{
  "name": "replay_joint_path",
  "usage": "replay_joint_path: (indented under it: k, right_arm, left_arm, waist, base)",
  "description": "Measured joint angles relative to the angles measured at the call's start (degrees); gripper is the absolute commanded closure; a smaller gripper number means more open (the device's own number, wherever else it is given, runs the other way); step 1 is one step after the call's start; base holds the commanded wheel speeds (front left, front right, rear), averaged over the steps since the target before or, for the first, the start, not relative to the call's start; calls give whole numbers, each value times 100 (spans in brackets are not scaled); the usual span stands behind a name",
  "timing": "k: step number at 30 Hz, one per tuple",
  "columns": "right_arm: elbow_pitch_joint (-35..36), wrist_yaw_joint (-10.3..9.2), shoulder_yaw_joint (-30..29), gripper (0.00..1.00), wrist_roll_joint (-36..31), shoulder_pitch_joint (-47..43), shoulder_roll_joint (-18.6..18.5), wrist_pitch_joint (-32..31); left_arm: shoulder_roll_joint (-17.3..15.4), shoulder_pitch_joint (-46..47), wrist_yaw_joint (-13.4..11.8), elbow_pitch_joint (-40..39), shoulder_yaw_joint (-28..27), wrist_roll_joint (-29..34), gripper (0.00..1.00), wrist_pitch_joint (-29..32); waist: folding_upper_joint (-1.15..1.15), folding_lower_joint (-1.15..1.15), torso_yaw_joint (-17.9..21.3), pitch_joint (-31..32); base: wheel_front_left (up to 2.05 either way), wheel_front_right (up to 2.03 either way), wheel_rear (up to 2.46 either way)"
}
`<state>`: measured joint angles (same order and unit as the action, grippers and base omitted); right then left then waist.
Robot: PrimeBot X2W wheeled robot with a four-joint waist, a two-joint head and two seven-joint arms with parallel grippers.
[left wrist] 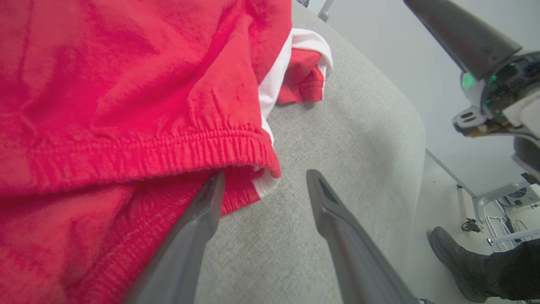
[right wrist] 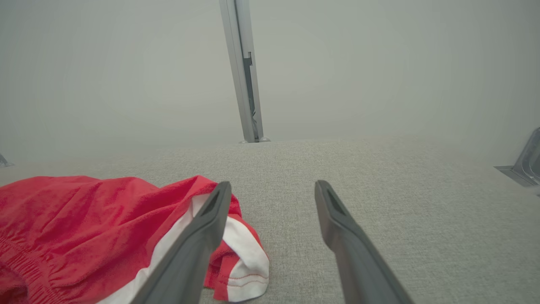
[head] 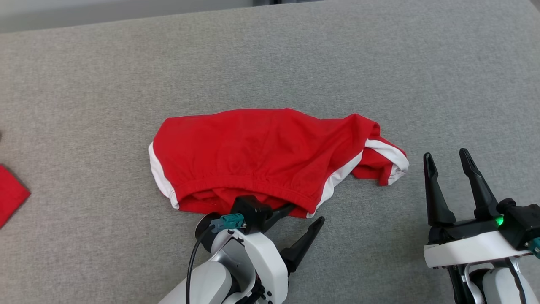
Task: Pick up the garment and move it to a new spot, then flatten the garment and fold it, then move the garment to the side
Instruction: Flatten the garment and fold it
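Left gripper (head: pixel 306 213) was spread wide and held nothing, at the near edge of the garment (head: pixel 261 156), which lay rumpled mid-way across the gray surface (head: pixel 126 84). It would likely grip best by sliding farther in before closing on the waistband's right corner. The right gripper (head: pixel 446 154), equally released, hovered right of the leg hem. The left wrist view made plain one finger tucked inside the waistband, half hidden from the head view, and also caught a person's shoe (left wrist: pixel 460 266).

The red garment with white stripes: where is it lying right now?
In the head view the red garment lies in the middle of the grey surface, with the left gripper at its near waistband and the right gripper apart to its right.
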<state>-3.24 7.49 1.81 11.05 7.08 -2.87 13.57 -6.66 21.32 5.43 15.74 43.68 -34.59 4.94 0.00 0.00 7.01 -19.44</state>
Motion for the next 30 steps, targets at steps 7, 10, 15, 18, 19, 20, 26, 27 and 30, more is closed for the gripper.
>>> replay_joint_path:
  k: [7, 10, 15, 18, 19, 20, 26, 27, 30]
  right_arm:
    - [-86, 0, -23, 0, 69, 38, -1, 57]
    - [-103, 0, -78, 0, 90, 36, 1, 60]
    - [-132, 0, -92, 0, 142, 24, 3, 75]
    - [-159, 0, -87, 0, 154, -10, 4, 83]
    - [-170, 0, -93, 0, 154, -27, 3, 85]
    - [-179, 0, -90, 0, 155, -39, 4, 85]
    - [-231, 0, -99, 0, 159, -84, 4, 88]
    - [-234, 0, -99, 0, 159, -87, 5, 71]
    - [-238, 0, -93, 0, 160, -90, 5, 56]
  left_arm:
    - [8, 154, 59, 167, 65, 20, 100, -224]
    - [-33, 233, 62, 101, 64, 85, 100, -357]
    - [-152, 264, 62, -345, 23, 127, 100, -500]
    - [-247, 261, -1, -716, -116, 69, 100, -501]
    - [-308, 254, -64, -846, -175, 46, 100, -494]
    - [-368, 239, -123, -966, -243, 14, 100, -461]
    - [-822, -101, -471, -1625, -786, -367, 100, -269]
    - [-896, -154, -525, -1705, -864, -402, 100, -240]
    - [-1100, -368, -682, -1870, -1148, -613, 100, -183]
  waist:
    - [0, 0, 122, -10]
    - [0, 0, 85, 18]
    - [0, 0, -29, 130]
    - [0, 0, -117, 216]
    - [0, 0, -149, 244]
    - [0, 0, -180, 273]
    - [0, 0, -384, 393]
    - [0, 0, -411, 402]
    - [0, 0, -472, 407]
  base:
    - [0, 0, 0]
    - [0, 0, 0]
    - [0, 0, 0]
    - [0, 0, 0]
    - [0, 0, 0]
    - [0, 0, 0]
    - [0, 0, 0]
    - [0, 0, 0]
    - [0, 0, 0]
